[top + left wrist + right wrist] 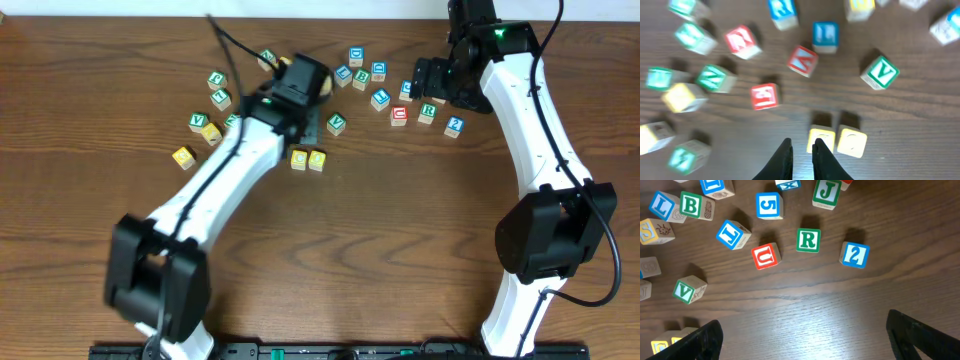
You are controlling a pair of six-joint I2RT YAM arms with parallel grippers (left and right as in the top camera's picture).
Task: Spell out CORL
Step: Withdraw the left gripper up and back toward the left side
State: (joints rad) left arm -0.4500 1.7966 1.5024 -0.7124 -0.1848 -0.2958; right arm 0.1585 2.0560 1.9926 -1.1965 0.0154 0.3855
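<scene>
A dark brown wood-grain surface (400,230) fills all three views, and a black strip (330,351) runs along its near edge in the overhead view. In the right wrist view a soft patch of glare lies on the bare wood between the fingers.

The left gripper (802,152) hangs over the middle of the surface. Its fingers are almost closed, with only a slim gap between them, and they hold nothing. Just ahead of it two yellow blocks (836,141) sit side by side with a small gap between them; their letters are too blurred to read with certainty. A green V block (880,72) stands near them, further out.

The right gripper (804,322) is spread wide and empty above bare wood. Beyond it stand a red U block (765,256), the green R block (808,240) and a blue 2 block (855,255) in a loose row, each apart from the next. The blue L block (662,205) lies tilted in the scatter beside a green B block (695,205), well apart from the yellow pair
</scene>
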